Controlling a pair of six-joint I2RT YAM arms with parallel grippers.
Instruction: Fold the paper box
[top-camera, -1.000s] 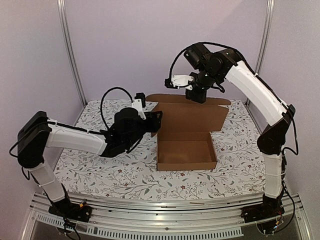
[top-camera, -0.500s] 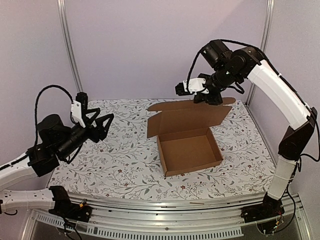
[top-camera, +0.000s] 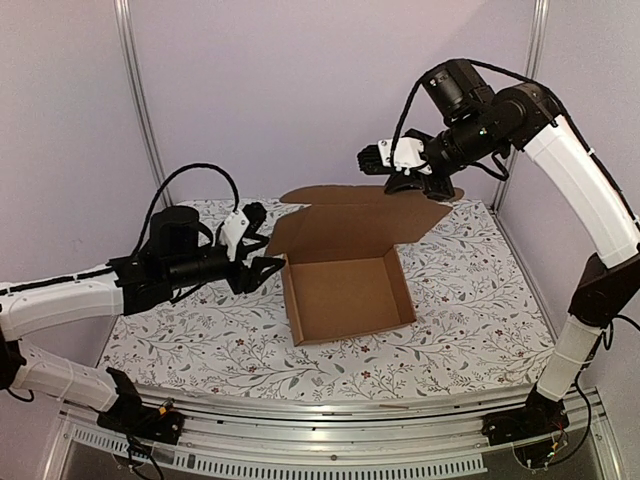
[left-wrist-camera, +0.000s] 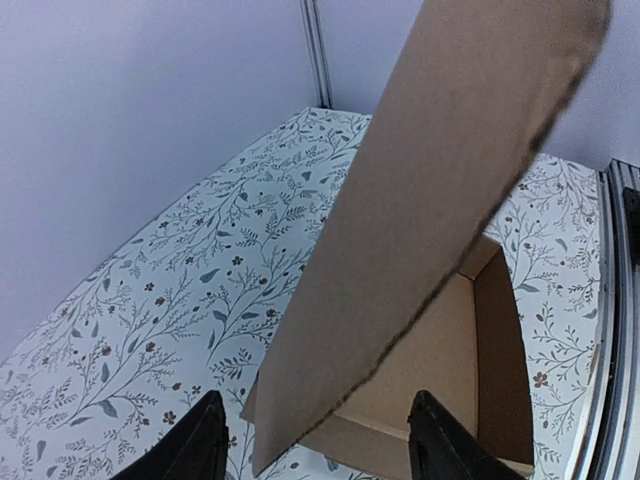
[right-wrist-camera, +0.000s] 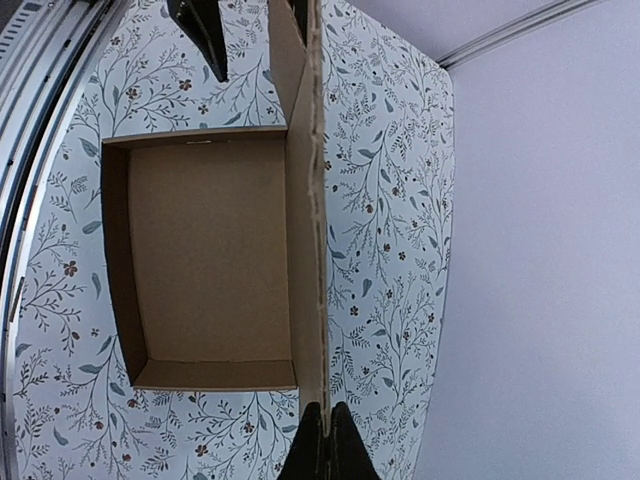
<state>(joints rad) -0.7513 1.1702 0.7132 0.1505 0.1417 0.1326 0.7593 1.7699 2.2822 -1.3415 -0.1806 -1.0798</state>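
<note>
The paper box (top-camera: 345, 295) is a brown cardboard tray on the floral table, with its lid (top-camera: 350, 225) standing up at the back. My right gripper (top-camera: 425, 190) is shut on the lid's top right edge. The right wrist view looks down the lid's edge (right-wrist-camera: 310, 200) from the closed right gripper (right-wrist-camera: 325, 445), with the tray's inside (right-wrist-camera: 210, 250) to the left. My left gripper (top-camera: 268, 243) is open at the box's left side. In the left wrist view, the lid's side flap (left-wrist-camera: 430, 200) hangs between the spread left gripper (left-wrist-camera: 320, 445) without touching either finger.
The floral cloth (top-camera: 470, 300) covers the table. An aluminium rail (top-camera: 330, 415) runs along the near edge. Purple walls with metal posts (top-camera: 140, 100) close in the back and sides.
My left arm has swung back in from the far left to the box's left flap. The box has slid left, and the right gripper has kept hold of the lid's edge.
</note>
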